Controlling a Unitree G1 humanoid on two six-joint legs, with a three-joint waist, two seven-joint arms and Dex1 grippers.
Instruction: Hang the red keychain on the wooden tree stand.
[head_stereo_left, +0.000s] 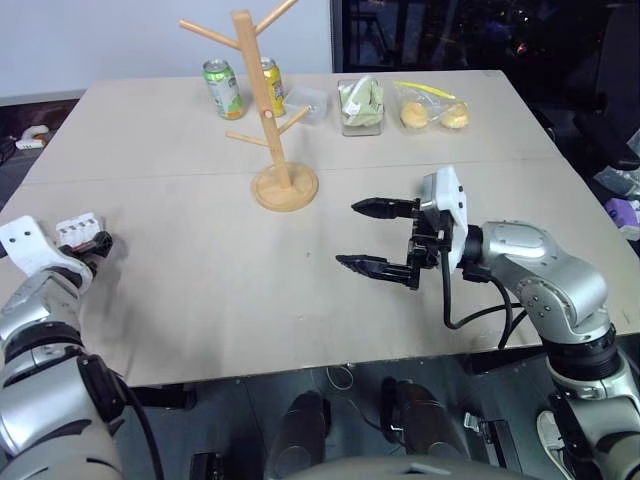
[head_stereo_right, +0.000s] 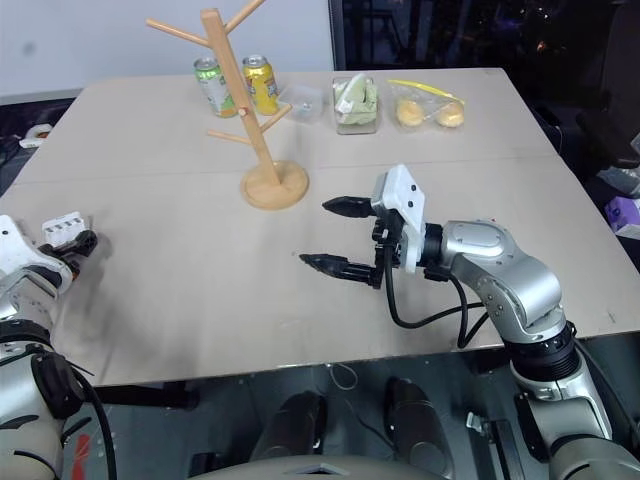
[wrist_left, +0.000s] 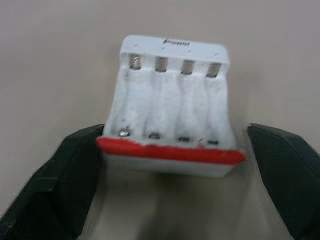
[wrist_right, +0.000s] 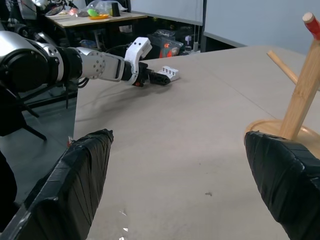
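We note both open: left gripper (head_stereo_left: 97, 243) straddles the white battery charger; right gripper (head_stereo_left: 348, 235), empty, is nearer the stand (head_stereo_left: 262, 110).

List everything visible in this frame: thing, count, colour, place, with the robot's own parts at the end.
wooden tree stand: 1, light wood, upright mid-table
drink cans: 2, one green, one yellow, behind the stand
clear tub: 1, pale green contents, far side
clear bag: 1, yellow-orange contents, far right
small clear box: 1, beside the cans
white battery charger: 1, white with red edge, near left table edge
table: 1, beige
left pincer: black fingers either side of the charger
right pincer: black fingers, open, pointing left
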